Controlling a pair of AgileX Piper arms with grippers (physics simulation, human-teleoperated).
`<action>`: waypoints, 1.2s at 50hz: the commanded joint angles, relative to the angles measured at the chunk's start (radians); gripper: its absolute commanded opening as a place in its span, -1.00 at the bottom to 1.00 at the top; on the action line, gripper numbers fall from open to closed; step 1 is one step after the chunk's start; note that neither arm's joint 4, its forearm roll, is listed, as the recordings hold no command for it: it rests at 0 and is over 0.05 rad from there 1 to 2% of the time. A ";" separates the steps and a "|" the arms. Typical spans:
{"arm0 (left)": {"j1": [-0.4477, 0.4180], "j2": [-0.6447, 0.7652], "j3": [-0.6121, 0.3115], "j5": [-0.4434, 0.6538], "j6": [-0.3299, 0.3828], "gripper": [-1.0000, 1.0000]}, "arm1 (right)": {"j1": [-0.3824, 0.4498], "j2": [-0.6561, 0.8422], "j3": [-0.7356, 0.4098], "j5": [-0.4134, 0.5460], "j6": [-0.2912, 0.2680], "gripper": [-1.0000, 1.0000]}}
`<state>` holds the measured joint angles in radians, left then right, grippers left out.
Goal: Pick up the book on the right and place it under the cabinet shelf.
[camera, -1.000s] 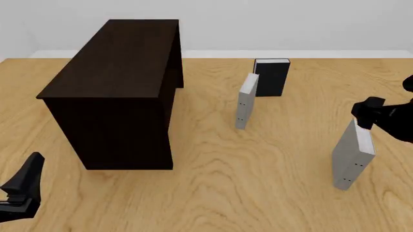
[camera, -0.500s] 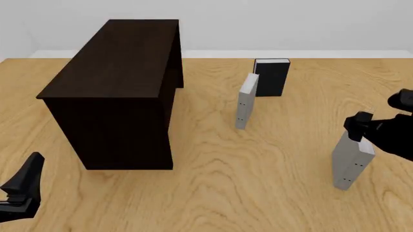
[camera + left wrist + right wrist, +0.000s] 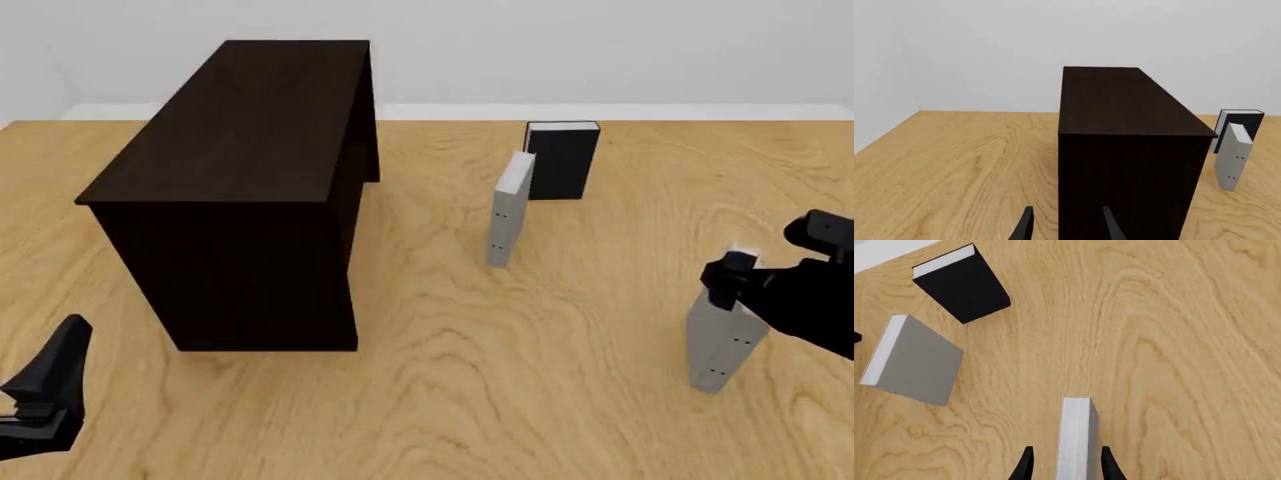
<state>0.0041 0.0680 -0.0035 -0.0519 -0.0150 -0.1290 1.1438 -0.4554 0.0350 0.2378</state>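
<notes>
Wooden table (image 3: 534,400), front and wrist views. Near right: the book (image 3: 721,345), pale grey, upright, two dark dots low on its spine; top end partly covered by the right gripper (image 3: 731,272), right arm cut off by the frame edge. Right wrist view: the book (image 3: 1075,437) seen from above, white page edges up, standing between the two dark fingertips (image 3: 1026,466), one on each side; fingertip ends cut off by the frame, contact with the covers not discernible, so grasping or merely straddling cannot be told. Far left: the cabinet shelf (image 3: 247,190), dark brown, nearly black, well apart from the book; interior in shadow, shelf board hard to make out. Centre, beyond the book: second grey book (image 3: 505,215), upright and tilted slightly, with the black book (image 3: 562,160) just behind it; both also in the right wrist view (image 3: 917,360) (image 3: 964,282). Near left corner: left gripper (image 3: 47,395), partly out of frame. Left wrist view: fingertips (image 3: 1025,229) apart, nothing between them, facing the cabinet shelf (image 3: 1127,150); second grey book (image 3: 1234,155) and black book (image 3: 1247,122) visible past its right side, the latter mostly hidden.
</notes>
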 commanded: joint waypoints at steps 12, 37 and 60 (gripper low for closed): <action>-0.002 -0.004 -0.002 0.007 0.000 1.00 | -0.013 0.038 0.015 -0.038 0.002 -1.00; -0.002 -0.005 0.001 0.005 -0.001 1.00 | 0.046 -0.109 -0.040 0.080 -0.006 -1.00; -0.002 -0.033 0.002 0.029 0.003 1.00 | 0.263 -0.268 -0.063 0.043 0.199 -1.00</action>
<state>0.0021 0.0478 -0.0021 -0.0342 -0.0138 0.0551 0.9259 -0.5029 0.1100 0.3428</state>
